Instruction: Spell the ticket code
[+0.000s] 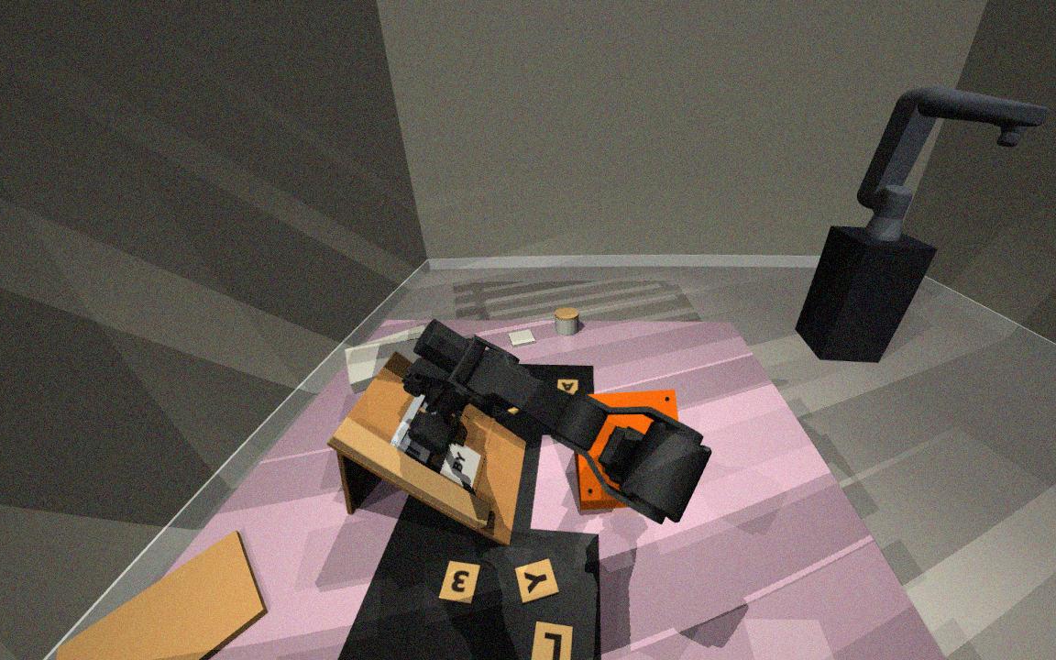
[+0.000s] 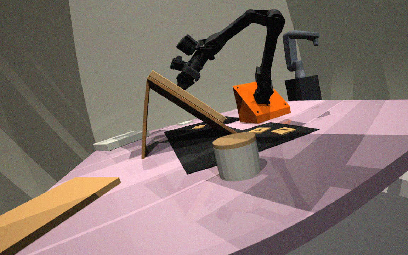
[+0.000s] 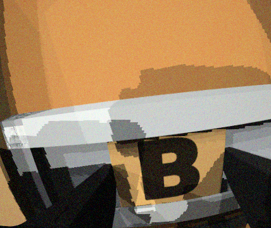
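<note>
My gripper (image 3: 170, 164) (image 1: 425, 443) is shut on the tan B tile (image 3: 170, 167), which sits inside the grey letter rail (image 3: 152, 118) on the slanted wooden board. In the top view the gripper (image 1: 425, 434) covers the rail on the board. In the exterior view the gripper (image 2: 185, 80) presses down on the board's upper half (image 2: 183, 98). Loose tiles lie on the black mat: 3 (image 1: 459, 581), Y (image 1: 535, 580), L (image 1: 553, 641) and two more (image 1: 566, 384) behind the arm.
A grey canister with a tan lid (image 2: 236, 155) stands near the counter's far end (image 1: 566, 321). A loose wooden plank (image 1: 179, 607) lies at the counter's corner. A white block (image 1: 368, 361) lies behind the board. The orange arm base (image 1: 626, 447) and a black box with a pipe (image 1: 863, 291) stand to the right.
</note>
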Action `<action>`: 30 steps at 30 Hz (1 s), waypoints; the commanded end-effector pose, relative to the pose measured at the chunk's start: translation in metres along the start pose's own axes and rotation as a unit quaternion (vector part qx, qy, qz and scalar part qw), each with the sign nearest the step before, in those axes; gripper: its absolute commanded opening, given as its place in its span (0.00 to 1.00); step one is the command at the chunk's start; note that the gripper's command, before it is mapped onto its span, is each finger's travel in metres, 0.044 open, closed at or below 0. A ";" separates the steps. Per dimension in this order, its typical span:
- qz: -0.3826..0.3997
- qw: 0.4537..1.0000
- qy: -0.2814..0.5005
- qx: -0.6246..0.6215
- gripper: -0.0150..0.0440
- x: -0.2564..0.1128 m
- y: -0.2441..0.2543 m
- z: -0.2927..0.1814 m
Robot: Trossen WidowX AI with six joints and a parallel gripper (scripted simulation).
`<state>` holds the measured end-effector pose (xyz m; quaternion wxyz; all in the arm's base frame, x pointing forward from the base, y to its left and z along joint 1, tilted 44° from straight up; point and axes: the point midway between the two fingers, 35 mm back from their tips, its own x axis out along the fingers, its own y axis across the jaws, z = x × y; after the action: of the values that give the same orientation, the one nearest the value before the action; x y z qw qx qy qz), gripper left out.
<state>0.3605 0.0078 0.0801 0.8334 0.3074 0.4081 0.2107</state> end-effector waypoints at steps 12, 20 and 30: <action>-0.001 1.000 0.001 0.002 0.25 0.001 0.013 -0.001; -0.001 1.000 0.001 0.002 0.25 0.001 0.020 -0.001; -0.001 1.000 0.001 0.002 0.25 0.001 0.028 -0.001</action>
<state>0.3583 0.0259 0.0973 0.8330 0.3079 0.4084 0.2110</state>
